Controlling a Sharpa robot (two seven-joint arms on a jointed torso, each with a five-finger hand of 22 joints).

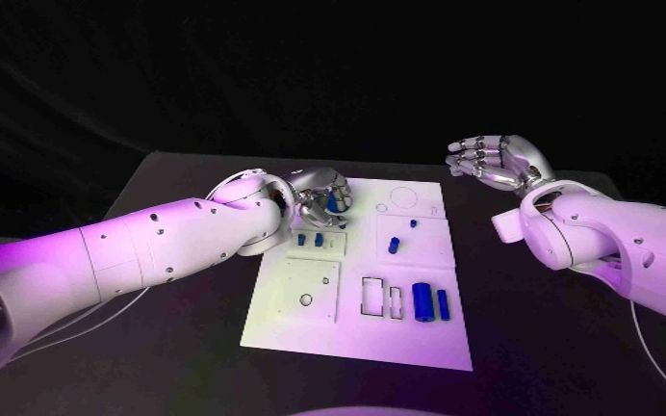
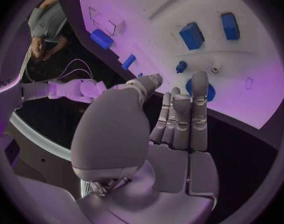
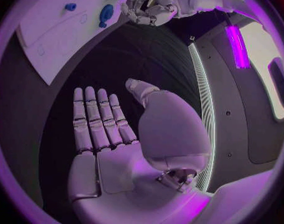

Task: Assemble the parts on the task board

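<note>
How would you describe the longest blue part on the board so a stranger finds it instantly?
Start at the white task board mid-table. Along its near edge lie two upright blue parts, side by side. Choose the thicker, longer blue cylinder, left of its slimmer neighbour.

Black table (image 1: 555, 339); black backdrop (image 1: 333, 50) behind; purple light over scene.

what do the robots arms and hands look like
Both arms are smooth, rounded white shells with small dark dots like screw holes; the left arm trails thin pale cables beneath it, and the right arm is bulky at the wrist. Each robot hand is silver metal with segmented fingers: left, right. The palms carry smooth rounded covers.
</note>
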